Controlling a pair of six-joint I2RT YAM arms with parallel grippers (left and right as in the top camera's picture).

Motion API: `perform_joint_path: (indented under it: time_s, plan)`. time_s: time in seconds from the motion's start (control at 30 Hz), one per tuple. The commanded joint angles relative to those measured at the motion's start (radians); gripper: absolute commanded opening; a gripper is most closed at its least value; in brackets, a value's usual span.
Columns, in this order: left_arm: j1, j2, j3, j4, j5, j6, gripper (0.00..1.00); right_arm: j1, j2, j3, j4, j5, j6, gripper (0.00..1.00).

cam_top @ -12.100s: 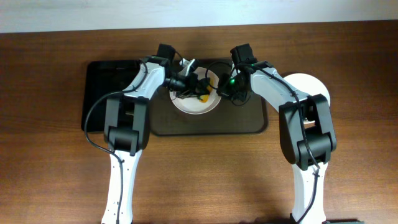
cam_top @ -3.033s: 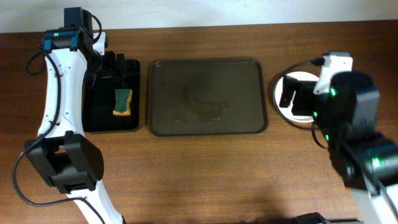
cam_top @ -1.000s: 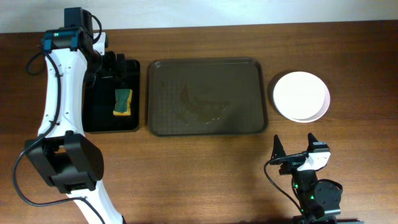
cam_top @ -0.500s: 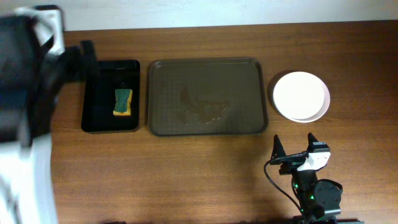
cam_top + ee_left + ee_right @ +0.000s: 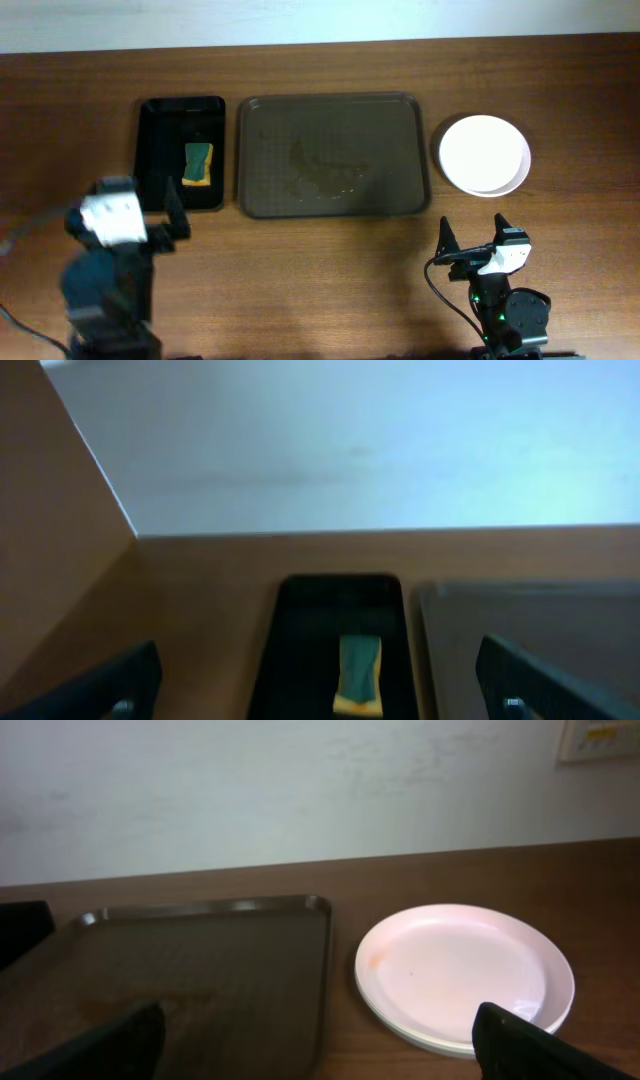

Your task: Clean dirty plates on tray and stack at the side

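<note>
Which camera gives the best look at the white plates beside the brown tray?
The right wrist view: the round white plates sit close, from a low angle that reveals stacked rims. The overhead view shows only one white disc. The left wrist view misses them.

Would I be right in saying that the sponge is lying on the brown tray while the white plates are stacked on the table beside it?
Not quite: the sponge lies in the black tray, not on the brown tray, as the overhead view shows. The white plates are indeed stacked on the table beside the brown tray.
</note>
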Motion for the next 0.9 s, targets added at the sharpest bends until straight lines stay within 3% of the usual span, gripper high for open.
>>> perform_joint_path:
  time_s: [0.0, 0.1, 0.27, 0.57, 0.87]
  plan:
    - [-0.006, -0.225, -0.244, 0.129, -0.007, 0.018, 0.99, -0.005, -0.007, -0.007, -0.003, -0.009, -0.008, 0.98]
    - [-0.005, -0.395, -0.403, 0.204, -0.008, 0.019, 0.99, -0.005, -0.007, -0.007, -0.003, -0.009, -0.008, 0.98]
    - [-0.005, -0.522, -0.518, 0.237, -0.008, 0.019, 0.99, -0.005, -0.007, -0.007, -0.003, -0.008, -0.008, 0.98]
    - [-0.005, -0.532, -0.653, 0.393, -0.007, 0.034, 0.99, -0.005, -0.007, -0.007, -0.003, -0.008, -0.008, 0.98]
    - [-0.005, -0.532, -0.675, 0.267, -0.015, 0.042, 0.99, -0.005, -0.007, -0.007, -0.003, -0.009, -0.008, 0.98]
